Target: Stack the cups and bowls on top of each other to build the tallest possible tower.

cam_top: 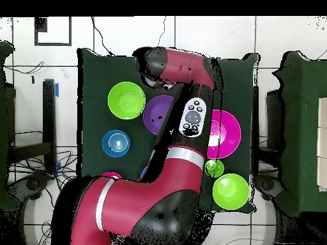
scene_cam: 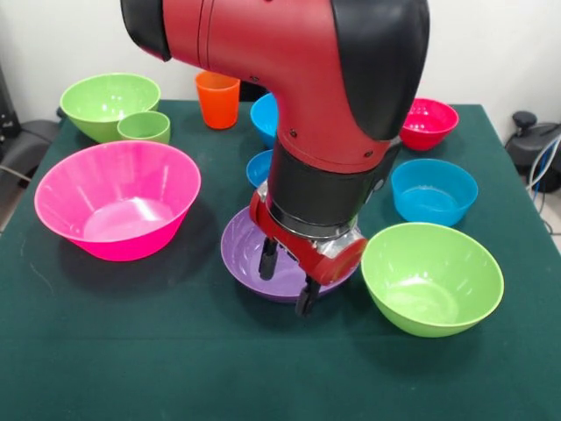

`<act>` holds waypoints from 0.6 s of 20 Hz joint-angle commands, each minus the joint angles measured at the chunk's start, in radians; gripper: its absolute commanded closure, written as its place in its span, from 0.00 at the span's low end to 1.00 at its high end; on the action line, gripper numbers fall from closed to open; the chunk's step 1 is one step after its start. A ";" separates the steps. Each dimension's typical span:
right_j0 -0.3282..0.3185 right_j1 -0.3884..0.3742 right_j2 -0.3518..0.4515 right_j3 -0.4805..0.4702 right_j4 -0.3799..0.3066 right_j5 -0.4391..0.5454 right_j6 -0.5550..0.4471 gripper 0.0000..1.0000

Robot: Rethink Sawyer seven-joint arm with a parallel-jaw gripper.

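The bowls and cups stand apart on the green table (scene_cam: 131, 368), none of them stacked into a tower. From left to right in the front view: a large pink bowl (scene_cam: 117, 200) is at the left, and behind it a lime green bowl (scene_cam: 107, 103) sits at the far left corner with the small light green cup (scene_cam: 145, 128) touching its front side. The orange cup (scene_cam: 216, 99) stands upright at the far edge, a little left of the arm. A purple bowl (scene_cam: 254, 259) is in the middle of the table, and the gripper (scene_cam: 287, 281) hangs over it with its two dark fingers spread apart and pointing down, holding nothing; one finger is above the inside of the bowl and the other is above its front rim. Two blue bowls (scene_cam: 259, 167) are partly hidden behind the arm. To the right, a second lime green bowl (scene_cam: 432, 277) is near the front, a third blue bowl (scene_cam: 434, 190) is behind it, and a small red bowl (scene_cam: 428, 123) is at the far right.
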 commanded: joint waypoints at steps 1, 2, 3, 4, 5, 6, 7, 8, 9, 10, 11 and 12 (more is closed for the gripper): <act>0.023 0.066 0.031 0.050 0.038 -0.024 0.287 0.00; 0.026 0.074 0.025 0.048 0.044 -0.033 0.301 0.00; 0.028 0.082 0.020 0.046 0.049 -0.044 0.318 0.00; 0.029 0.086 0.018 0.046 0.055 -0.046 0.326 0.00; 0.030 0.088 0.018 0.048 0.063 -0.047 0.333 0.00; 0.034 0.093 0.017 0.047 0.075 -0.040 0.355 0.00; 0.038 0.095 0.014 0.046 0.085 -0.035 0.372 0.00; 0.041 0.097 0.010 0.045 0.092 -0.029 0.382 0.00; 0.045 0.098 0.007 0.047 0.102 -0.020 0.398 0.00; 0.049 0.099 0.000 0.046 0.108 -0.015 0.408 0.00; 0.052 0.102 -0.004 0.043 0.115 -0.008 0.419 0.00; 0.054 0.105 -0.008 0.042 0.119 -0.006 0.424 0.00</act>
